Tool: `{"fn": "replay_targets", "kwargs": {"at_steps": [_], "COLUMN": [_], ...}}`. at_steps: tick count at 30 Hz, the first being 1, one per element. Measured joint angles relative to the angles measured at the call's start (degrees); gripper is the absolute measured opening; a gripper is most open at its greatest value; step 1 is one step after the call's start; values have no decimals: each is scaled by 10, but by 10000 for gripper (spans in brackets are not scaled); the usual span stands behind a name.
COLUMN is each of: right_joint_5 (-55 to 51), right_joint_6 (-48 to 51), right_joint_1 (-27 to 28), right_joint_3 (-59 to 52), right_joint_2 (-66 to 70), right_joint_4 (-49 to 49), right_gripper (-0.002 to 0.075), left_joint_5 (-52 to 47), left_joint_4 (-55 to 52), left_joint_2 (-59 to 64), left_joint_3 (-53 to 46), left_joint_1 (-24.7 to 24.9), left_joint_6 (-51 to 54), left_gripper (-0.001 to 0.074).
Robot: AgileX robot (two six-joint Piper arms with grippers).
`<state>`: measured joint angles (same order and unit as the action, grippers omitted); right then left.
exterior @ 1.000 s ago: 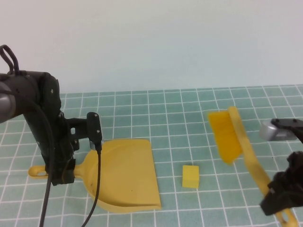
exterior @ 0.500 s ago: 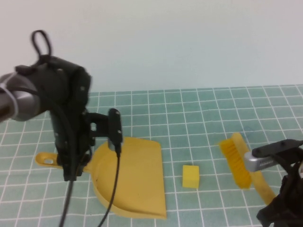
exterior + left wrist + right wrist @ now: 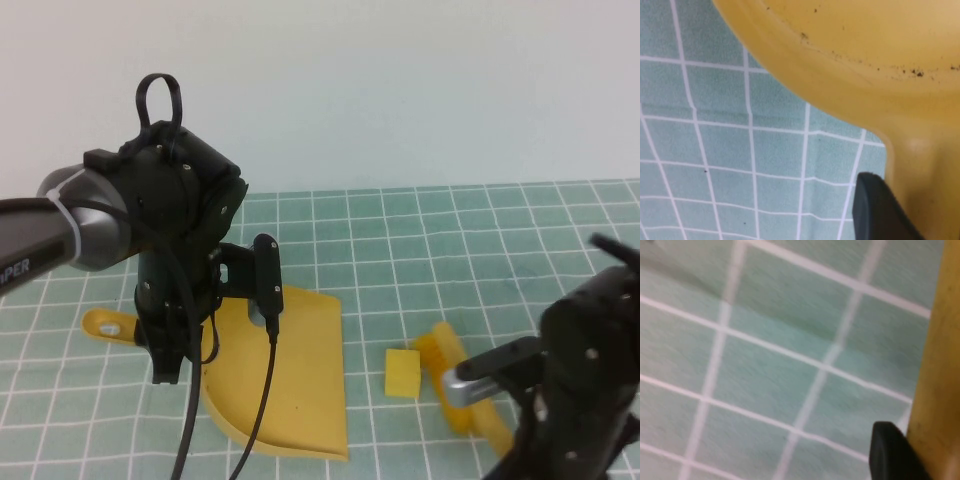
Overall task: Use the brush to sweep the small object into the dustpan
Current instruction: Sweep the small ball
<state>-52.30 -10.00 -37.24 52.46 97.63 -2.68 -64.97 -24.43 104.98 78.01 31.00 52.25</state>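
Observation:
The yellow dustpan (image 3: 295, 375) lies on the green checked mat, its open edge facing right. My left gripper (image 3: 165, 362) is shut on the dustpan's handle (image 3: 105, 324). The left wrist view shows one dark finger (image 3: 880, 212) against that handle (image 3: 925, 165). The small yellow cube (image 3: 402, 372) sits just right of the pan's edge. The yellow brush (image 3: 447, 372) has its bristles on the mat, touching or nearly touching the cube's right side. My right gripper (image 3: 515, 440) is shut on the brush handle (image 3: 940, 365), with one finger (image 3: 892, 452) showing beside it.
The green mat with white grid lines (image 3: 420, 260) covers the table up to a plain pale wall at the back. A black cable (image 3: 262, 400) hangs from the left wrist across the dustpan.
The left arm has carried the dustpan right and turned it toward the cube. The right arm has lowered the brush and swept it left until it sits beside the cube.

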Motion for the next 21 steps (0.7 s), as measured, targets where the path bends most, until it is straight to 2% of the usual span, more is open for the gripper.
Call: {"fn": "replay_targets", "kwargs": {"at_steps": [6, 13, 21], "right_joint_5": [43, 31, 21], "right_joint_6": [12, 37, 68], "right_joint_1": [-32, -64, -69], "right_joint_3": [33, 109, 186], "right_joint_2": [45, 70, 73], "right_joint_4": [-53, -118, -168], "right_gripper": [166, 165, 165], "left_joint_5": [9, 15, 27], "left_joint_4": [21, 21, 26], "left_joint_2": [0, 0, 0], "left_joint_3": [0, 0, 0], "left_joint_1": [0, 0, 0], "left_joint_6": [-1, -1, -3], "left_gripper": [217, 217, 217]}}
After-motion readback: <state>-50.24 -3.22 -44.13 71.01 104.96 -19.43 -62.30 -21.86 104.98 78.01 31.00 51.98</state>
